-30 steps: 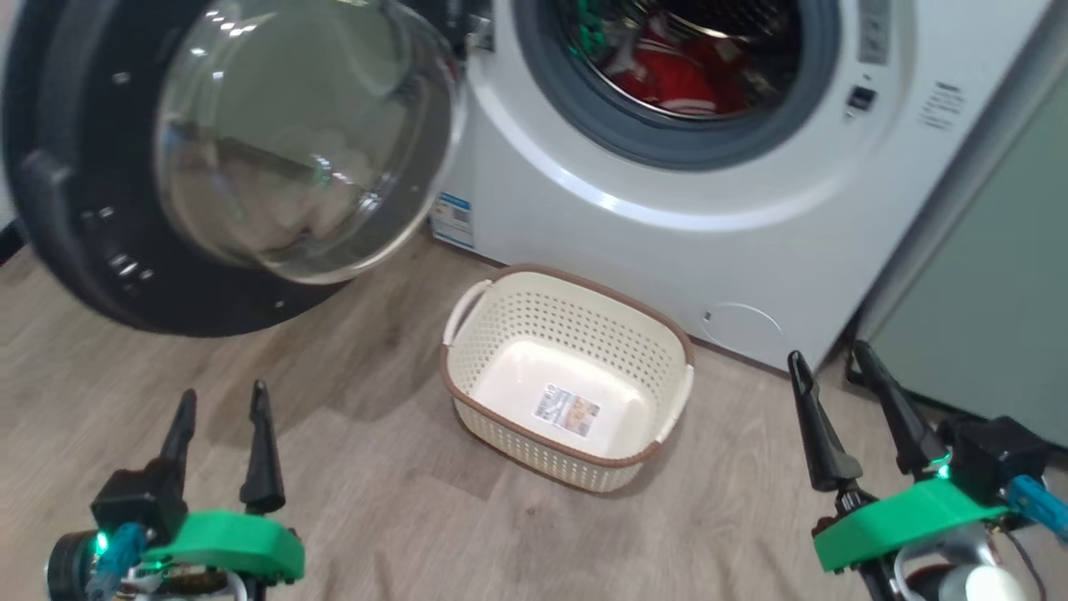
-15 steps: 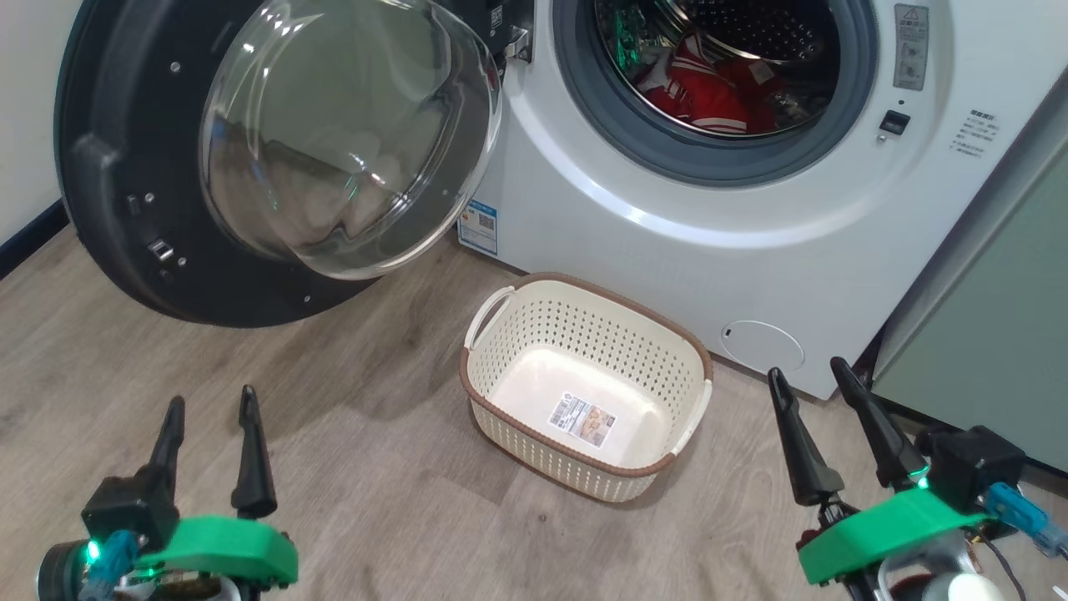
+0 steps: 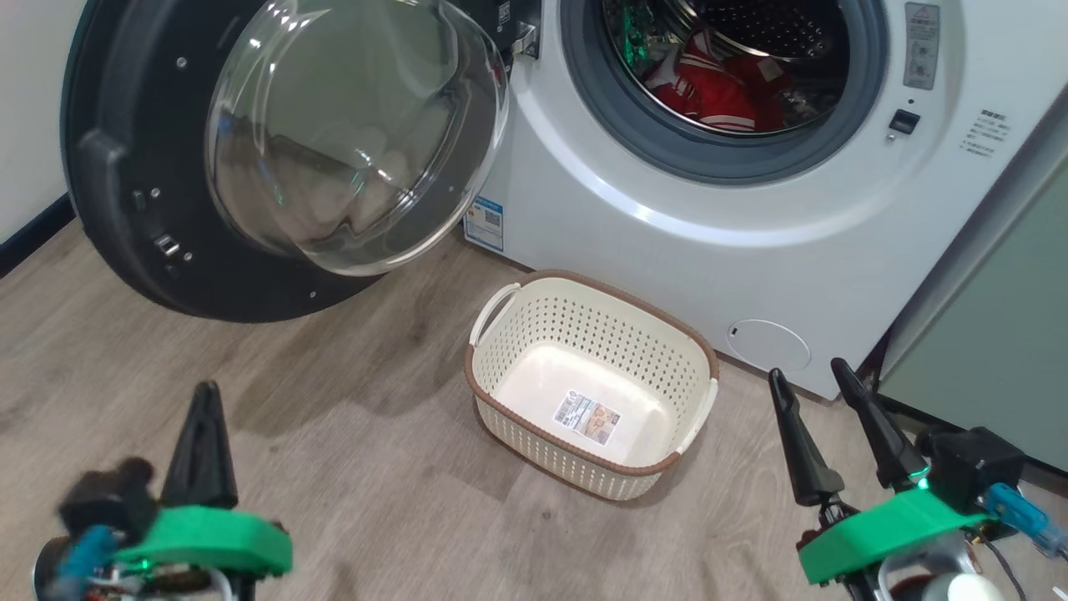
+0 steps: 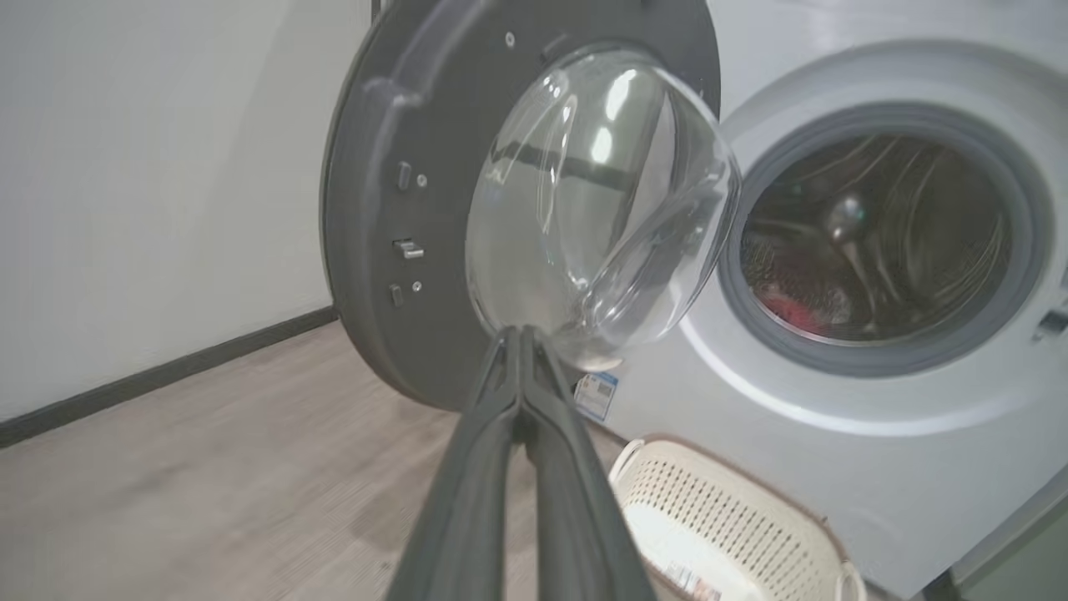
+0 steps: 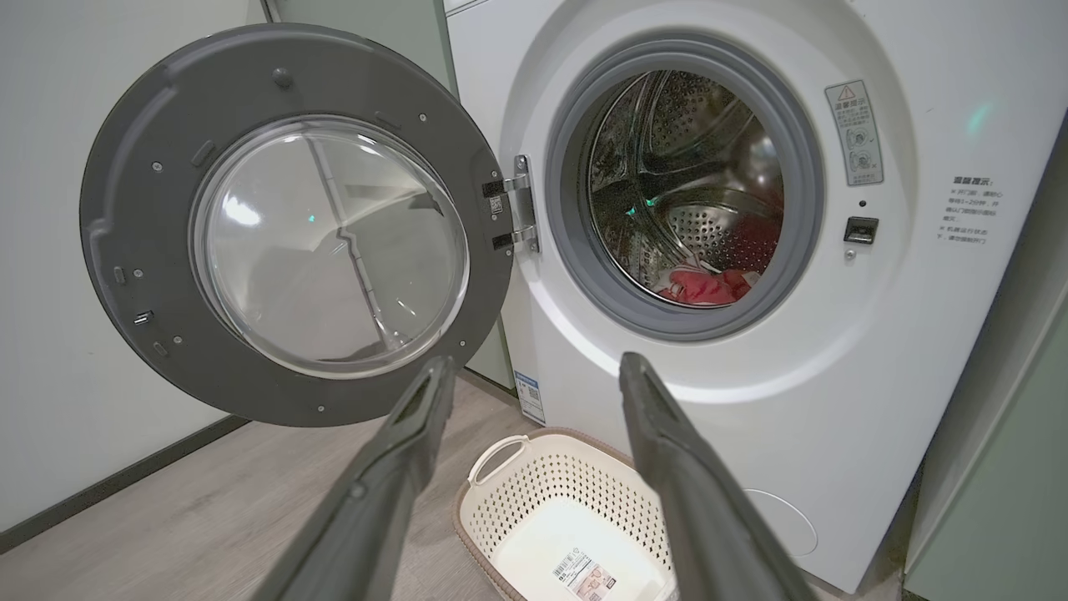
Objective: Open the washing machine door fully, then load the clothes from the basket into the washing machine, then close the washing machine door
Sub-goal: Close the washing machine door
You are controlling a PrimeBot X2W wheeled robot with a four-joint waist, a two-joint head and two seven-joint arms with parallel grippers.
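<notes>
Left gripper (image 3: 203, 409) gone from spread fingers half a second ago to fingers pressed flat together, nothing between them, hanging over the wood floor (image 3: 375, 501) well out in front of the washing machine (image 3: 667, 250), off to its hinge side. Everything else as before. Right gripper (image 3: 808, 371) spread wide and empty, out in front of the washing machine's lower right corner, near the round service flap (image 3: 768, 344). Washing machine door (image 3: 125, 209) swung wide open to the left of the washing machine's opening, hung on the hinge (image 3: 523, 37), black rim and domed glass bowl (image 3: 359, 142) turned out into the room. Clothes (image 3: 709, 88) inside the washing machine, red with white stripes, heaped low in the steel drum behind the grey gasket (image 3: 726, 163). Basket (image 3: 584, 284) upright on the floor just in front of the washing machine, below its opening, close to the front panel, whether touching it hard to tell; label sticker (image 3: 586, 417) on its bare base. Blue energy sticker (image 3: 486, 224) at the washing machine's lower left corner. Pale green cabinet (image 3: 984, 359) directly right of the washing machine.
</notes>
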